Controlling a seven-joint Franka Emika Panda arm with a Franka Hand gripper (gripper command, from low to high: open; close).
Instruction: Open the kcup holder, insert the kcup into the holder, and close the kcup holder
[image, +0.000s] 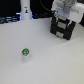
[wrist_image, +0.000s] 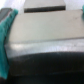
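The kcup (image: 25, 52), a small white pod with a green top, stands upright on the white table toward the exterior view's left. The black kcup holder (image: 62, 30) stands at the back right. Its drawer fronts look pushed in, though the picture is too coarse to be sure. My gripper (image: 63, 19) hangs right over the holder's top, far from the kcup. The wrist view is blurred. It shows a grey-to-dark flat surface (wrist_image: 47, 47) close up, apparently the holder, and a teal finger pad (wrist_image: 6, 37) at one edge. How the jaws stand does not show.
A tall white bottle-like object with a blue base (image: 25, 11) stands at the back left. Dark equipment (image: 7, 19) lines the table's far edge. White table surface (image: 50, 60) lies between the kcup and the holder.
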